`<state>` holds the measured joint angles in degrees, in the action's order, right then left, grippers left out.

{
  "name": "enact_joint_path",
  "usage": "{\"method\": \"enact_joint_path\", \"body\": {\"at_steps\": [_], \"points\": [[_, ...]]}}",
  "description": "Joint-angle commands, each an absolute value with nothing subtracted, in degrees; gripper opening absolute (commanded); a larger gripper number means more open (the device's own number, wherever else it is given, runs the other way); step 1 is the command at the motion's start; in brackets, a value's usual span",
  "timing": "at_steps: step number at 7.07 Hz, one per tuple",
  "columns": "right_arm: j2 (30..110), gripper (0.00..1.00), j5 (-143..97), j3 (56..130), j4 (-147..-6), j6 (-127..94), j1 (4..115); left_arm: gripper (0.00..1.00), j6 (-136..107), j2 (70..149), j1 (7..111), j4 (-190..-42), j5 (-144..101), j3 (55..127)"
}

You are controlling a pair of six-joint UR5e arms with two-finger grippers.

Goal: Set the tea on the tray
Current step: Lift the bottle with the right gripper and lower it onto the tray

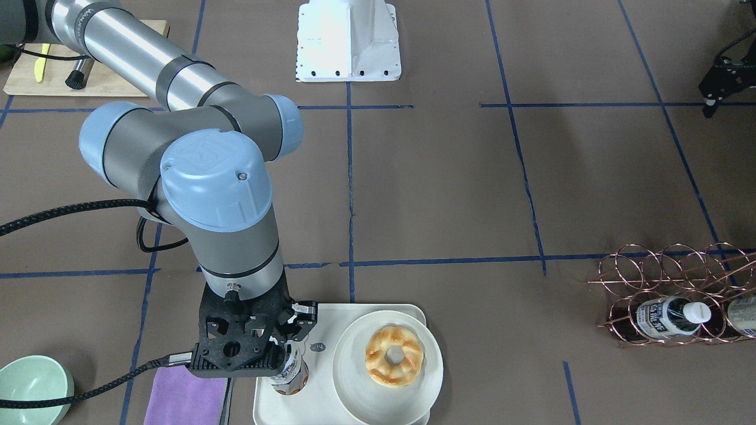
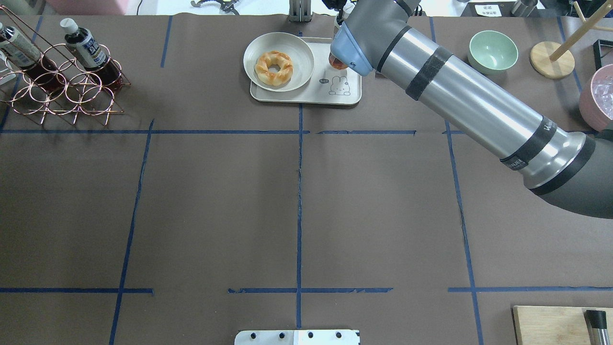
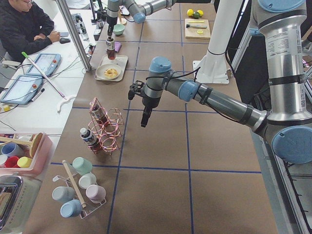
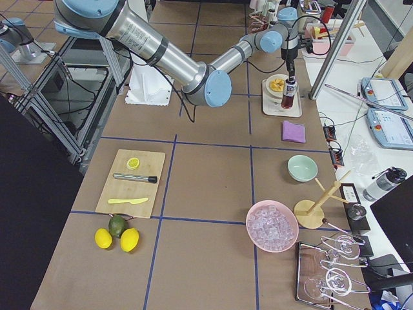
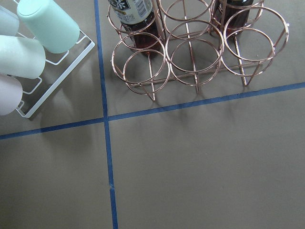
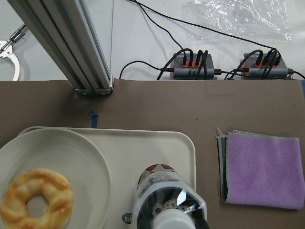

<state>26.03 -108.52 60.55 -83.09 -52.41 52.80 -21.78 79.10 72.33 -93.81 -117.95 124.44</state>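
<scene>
The tea (image 1: pixel 290 373), a small bottle of dark liquid with a white and dark-blue label, stands upright on or just above the cream tray (image 1: pixel 360 307) at its corner nearest the purple cloth. My right gripper (image 1: pixel 288 353) is shut on its upper part from above. In the right wrist view the tea (image 6: pixel 167 202) sits over the tray (image 6: pixel 143 148) beside the plate. From overhead only a brown sliver of the tea (image 2: pixel 336 62) shows under the arm, above the tray (image 2: pixel 347 93). My left gripper (image 1: pixel 717 82) hangs far off over bare table; I cannot tell how its jaws stand.
A round white plate (image 1: pixel 354 383) with a doughnut (image 1: pixel 394 356) fills the tray's other half. A purple cloth (image 1: pixel 183 395) and a green bowl (image 1: pixel 32 389) lie beside the tray. A copper wire rack (image 1: pixel 667 295) holds more bottles. A wooden cutting board (image 1: pixel 106 79) lies near the robot.
</scene>
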Motion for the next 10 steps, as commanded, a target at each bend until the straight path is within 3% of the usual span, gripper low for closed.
{"method": "enact_joint_path", "body": {"at_steps": [1,2,4,6,7,8,10], "points": [[25.93,0.11,-108.63,60.21,-83.06,-52.64,52.38,1.00,-21.62,79.10,72.42,-93.78,-117.95,124.37],[26.10,0.31,-108.63,60.21,-83.06,-52.65,52.38,1.00,-21.53,79.10,72.42,-93.78,-117.95,124.28],[26.45,0.51,-109.16,60.21,-83.06,-52.47,52.21,1.00,-21.45,79.19,72.42,-93.87,-117.86,124.19],[26.81,0.64,-109.25,60.21,-82.97,-52.21,52.12,1.00,-21.45,79.19,72.42,-93.87,-117.86,124.19],[26.72,0.85,-109.25,60.21,-82.97,-51.25,52.12,1.00,-21.45,79.19,72.42,-93.87,-117.86,124.19],[26.63,0.99,-109.25,60.38,-82.88,-50.63,52.29,1.00,-21.45,79.19,72.42,-93.87,-117.86,124.10],[26.37,1.00,-113.08,62.65,-83.32,-50.71,53.34,1.00,-21.36,79.19,72.51,-93.87,-117.86,124.01]]}}
